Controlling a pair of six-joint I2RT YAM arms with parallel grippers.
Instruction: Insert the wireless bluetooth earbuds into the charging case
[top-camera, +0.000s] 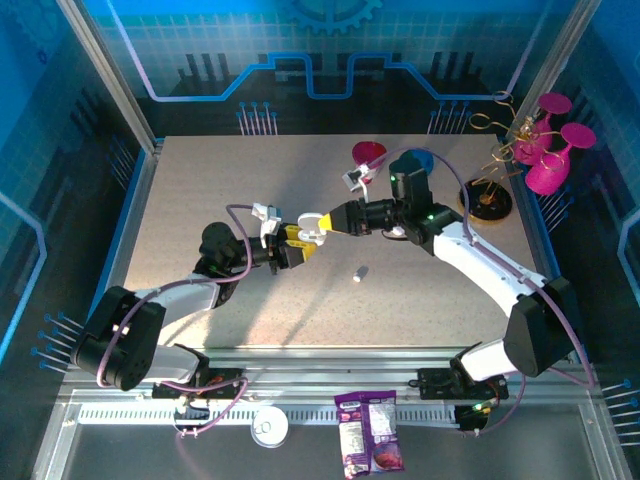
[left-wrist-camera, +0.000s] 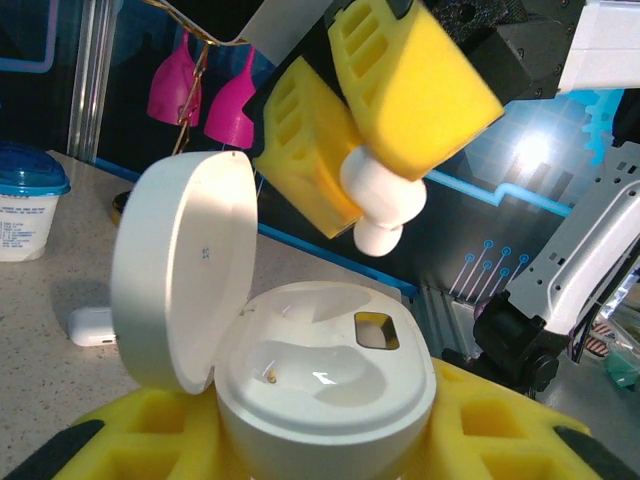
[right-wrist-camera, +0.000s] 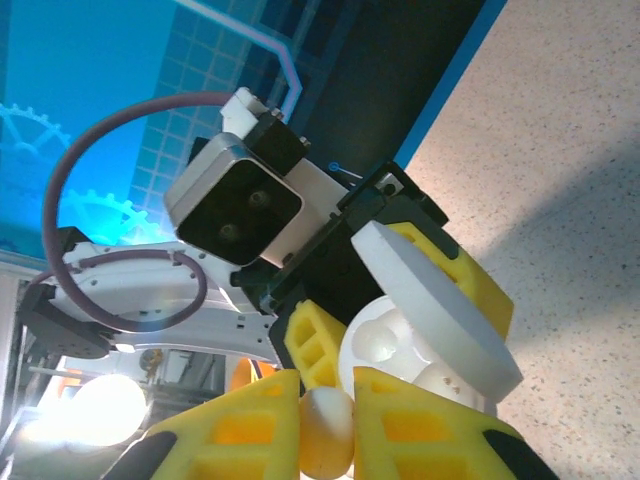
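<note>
One earbud (left-wrist-camera: 380, 222) is pinched above the open case (left-wrist-camera: 330, 395), not yet seated.

The earbud is clamped in the right gripper (left-wrist-camera: 372, 180), at 12 o'clock just above the case mouth. The case, lid swung up at 10 o'clock, is gripped by the left gripper (left-wrist-camera: 320, 445). A second earbud (top-camera: 360, 272) is seen loose on the table (top-camera: 200, 190), at 4 o'clock from the grippers. One second case (left-wrist-camera: 90, 326) is seen lying near one blue-lidded tub (left-wrist-camera: 28, 200). Two pink glasses (top-camera: 548, 150) are held on a wire stand (top-camera: 495, 150) at the table's 2 o'clock corner. The speckled table is enclosed by blue circuit-printed walls (top-camera: 100, 60).
</note>
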